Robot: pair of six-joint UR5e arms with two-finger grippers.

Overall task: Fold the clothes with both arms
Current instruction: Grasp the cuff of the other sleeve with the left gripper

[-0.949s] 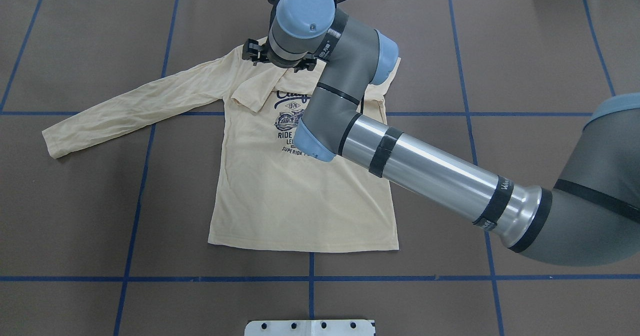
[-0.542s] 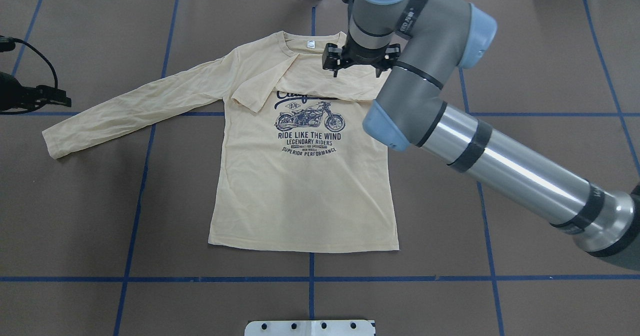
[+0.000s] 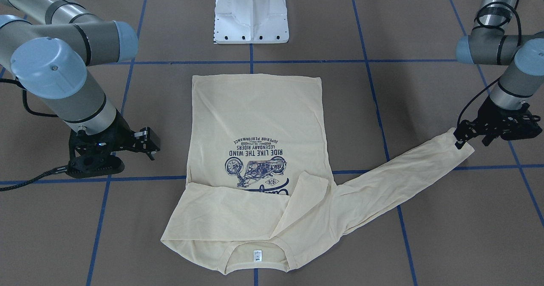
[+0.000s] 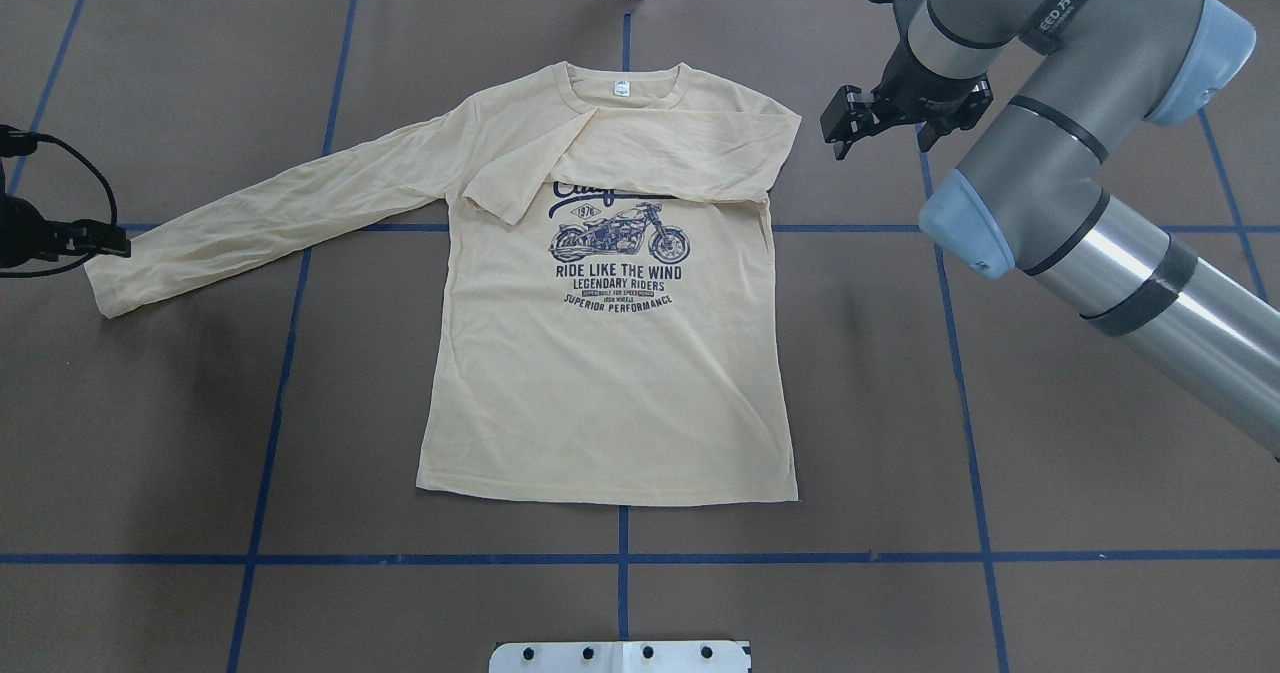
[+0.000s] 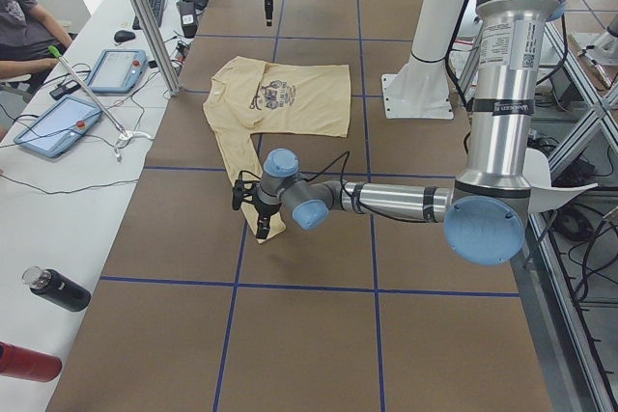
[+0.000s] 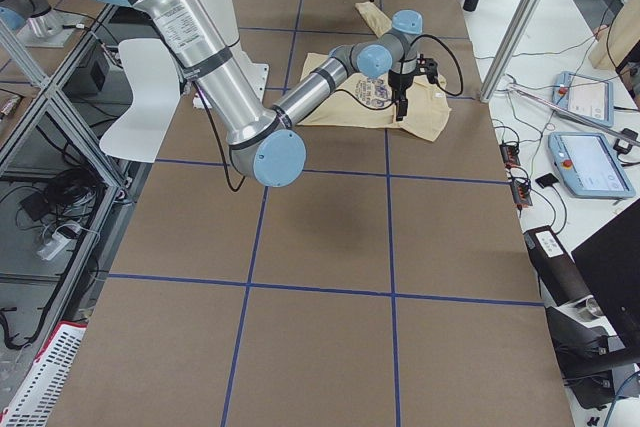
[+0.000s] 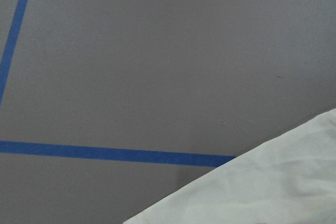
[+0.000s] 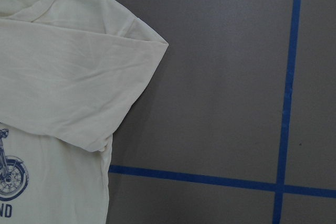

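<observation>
T-shirt (image 4: 600,383) flat | front view: left gripper (image 3: 474,140) parted at cuff (image 3: 464,149) | right gripper (image 4: 900,128) parted

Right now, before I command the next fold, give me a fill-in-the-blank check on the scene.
The shirt lies print side ____. Sleeves folded across its chest: ____. The left fingers are at the ____ of the outstretched sleeve. The right fingers are over bare ____.
Missing: up; one; cuff; table.
</observation>
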